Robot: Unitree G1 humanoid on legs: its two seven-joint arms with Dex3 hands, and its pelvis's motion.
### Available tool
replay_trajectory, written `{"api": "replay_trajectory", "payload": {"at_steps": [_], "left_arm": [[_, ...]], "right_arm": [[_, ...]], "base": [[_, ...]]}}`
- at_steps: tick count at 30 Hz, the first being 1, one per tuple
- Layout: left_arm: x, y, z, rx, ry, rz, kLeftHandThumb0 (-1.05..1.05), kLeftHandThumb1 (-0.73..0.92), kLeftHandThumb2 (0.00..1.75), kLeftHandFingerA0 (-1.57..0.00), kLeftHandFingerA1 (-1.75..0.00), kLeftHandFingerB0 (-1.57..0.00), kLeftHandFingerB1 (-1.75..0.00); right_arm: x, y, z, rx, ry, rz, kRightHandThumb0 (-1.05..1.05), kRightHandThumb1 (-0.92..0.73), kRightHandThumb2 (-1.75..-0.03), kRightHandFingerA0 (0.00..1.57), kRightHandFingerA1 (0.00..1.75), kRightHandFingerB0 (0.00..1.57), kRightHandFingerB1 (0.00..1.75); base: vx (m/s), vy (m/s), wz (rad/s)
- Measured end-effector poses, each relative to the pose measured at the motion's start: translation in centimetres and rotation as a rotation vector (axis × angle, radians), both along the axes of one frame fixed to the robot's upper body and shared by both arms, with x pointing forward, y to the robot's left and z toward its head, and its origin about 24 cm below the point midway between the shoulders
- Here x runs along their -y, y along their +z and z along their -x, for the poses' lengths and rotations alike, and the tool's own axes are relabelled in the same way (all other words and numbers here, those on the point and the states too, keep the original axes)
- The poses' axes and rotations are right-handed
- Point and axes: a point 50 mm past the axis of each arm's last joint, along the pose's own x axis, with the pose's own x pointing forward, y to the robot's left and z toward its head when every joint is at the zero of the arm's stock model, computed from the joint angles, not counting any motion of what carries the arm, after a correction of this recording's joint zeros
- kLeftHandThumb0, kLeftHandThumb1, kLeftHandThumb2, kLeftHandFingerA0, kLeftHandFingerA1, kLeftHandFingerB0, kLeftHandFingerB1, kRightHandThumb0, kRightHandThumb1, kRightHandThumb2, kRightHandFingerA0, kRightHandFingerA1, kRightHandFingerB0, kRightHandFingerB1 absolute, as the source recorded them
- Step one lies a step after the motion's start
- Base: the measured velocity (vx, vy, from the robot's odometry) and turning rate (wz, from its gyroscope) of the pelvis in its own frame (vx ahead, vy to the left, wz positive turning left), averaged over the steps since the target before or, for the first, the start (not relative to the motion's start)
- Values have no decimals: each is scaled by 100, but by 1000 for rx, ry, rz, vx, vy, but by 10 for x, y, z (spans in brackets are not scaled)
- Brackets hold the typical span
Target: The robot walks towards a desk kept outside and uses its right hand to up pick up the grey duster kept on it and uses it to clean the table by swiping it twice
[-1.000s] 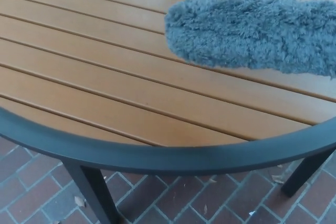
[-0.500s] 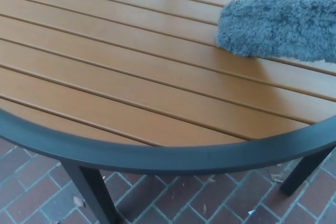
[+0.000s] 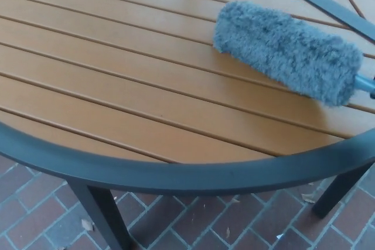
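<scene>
I'm lowering the grey duster towards the slatted table; next it needs dragging across, and neither robot hand is in shot, so can't tell the grip.

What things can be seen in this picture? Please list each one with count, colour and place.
duster: one, grey and fluffy, held just above the table at upper right; a bit of light handle leaves the right edge.
table: one, orange-brown slats, fills most of the view.
table rim: one, dark grey, curved along the near edge.
table legs: two visible, dark, below the rim.
brick floor: reddish, at the bottom.
robot hands: none in view.
</scene>
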Motion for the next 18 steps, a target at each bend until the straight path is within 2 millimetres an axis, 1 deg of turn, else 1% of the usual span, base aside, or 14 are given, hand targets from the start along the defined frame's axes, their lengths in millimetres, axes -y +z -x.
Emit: {"api": "replay_trajectory", "payload": {"at_steps": [1,2,4,5,6,7,8,10,12,13,15,18], "left_arm": [[0,0,0,1,-1,0,-6,64,59,-76,-50,-72,-51],[0,0,-1,1,-2,1,-8,63,58,-76,-50,-71,-51],[0,0,-1,1,-4,3,-8,63,58,-76,-50,-71,-51],[0,0,-1,1,-5,4,-9,63,58,-76,-50,-70,-50],[0,0,-1,2,-6,5,-9,63,58,-76,-50,-70,-50],[0,0,-1,3,-7,5,-8,63,58,-76,-50,-70,-50],[0,0,-2,3,-8,4,-8,63,58,-76,-50,-70,-50],[0,0,-2,4,-9,4,-7,63,58,-74,-49,-69,-50],[0,1,-2,3,-11,2,-7,63,58,-74,-49,-69,-50],[0,1,-2,2,-11,2,-7,62,58,-76,-50,-71,-50],[0,1,-3,2,-15,2,-9,63,58,-75,-50,-70,-50],[0,1,-3,0,-18,1,-9,63,58,-75,-50,-70,-50]], "right_arm": [[-6,-8,4,-11,22,-4,-32,-78,-80,94,160,83,103],[-15,-20,11,-29,52,-10,-30,-76,-79,93,156,83,99],[-22,-31,19,-50,81,-12,-30,-76,-79,93,156,83,99],[-27,-36,24,-48,109,-4,-30,-77,-79,91,163,82,110],[-30,-38,27,-44,125,2,-30,-77,-79,91,163,82,110],[-32,-39,29,-44,136,4,-30,-77,-80,92,153,81,98],[-36,-43,34,-42,156,5,-30,-77,-80,92,153,81,98],[-36,-44,37,-40,164,11,-29,-77,-80,93,151,83,97],[-37,-44,46,-31,199,23,-29,-77,-80,93,151,83,97],[-37,-44,48,-30,207,23,-30,-79,-75,91,161,81,101],[-41,-45,53,-28,243,22,-31,-80,-74,91,164,82,103],[-48,-45,64,-28,314,8,-31,-80,-74,91,164,82,103]], "base": [[0,0,0],[0,0,0],[0,0,0],[-50,-19,7],[0,0,0],[0,0,0],[0,0,0],[0,0,0],[0,0,0],[0,0,0],[0,0,0],[0,0,0]]}}
